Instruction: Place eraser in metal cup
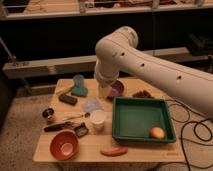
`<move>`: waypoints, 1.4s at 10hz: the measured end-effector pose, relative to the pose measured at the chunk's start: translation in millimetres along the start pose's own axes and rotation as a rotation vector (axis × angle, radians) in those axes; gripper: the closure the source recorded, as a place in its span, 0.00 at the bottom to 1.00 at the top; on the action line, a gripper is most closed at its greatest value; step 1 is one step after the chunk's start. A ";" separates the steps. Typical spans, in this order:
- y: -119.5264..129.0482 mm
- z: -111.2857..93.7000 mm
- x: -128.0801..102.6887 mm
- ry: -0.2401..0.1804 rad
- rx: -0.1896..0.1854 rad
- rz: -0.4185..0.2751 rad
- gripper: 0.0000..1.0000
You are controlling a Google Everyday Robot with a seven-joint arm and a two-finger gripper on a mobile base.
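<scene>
The metal cup (48,114) stands near the left edge of the table (145,151). The eraser (68,99) lies up-right of it, apart from it. Further right, the gripper (104,91) hangs beside the purple bowl (118,89) — jaws released, empty.

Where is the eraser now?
In the camera view, the eraser lies left on the table, between the teal block and the metal cup; the gripper hangs right of it, by the purple bowl.
</scene>
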 end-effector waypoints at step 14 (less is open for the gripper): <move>-88.7 79.0 -149.2 -0.671 0.015 -0.051 0.35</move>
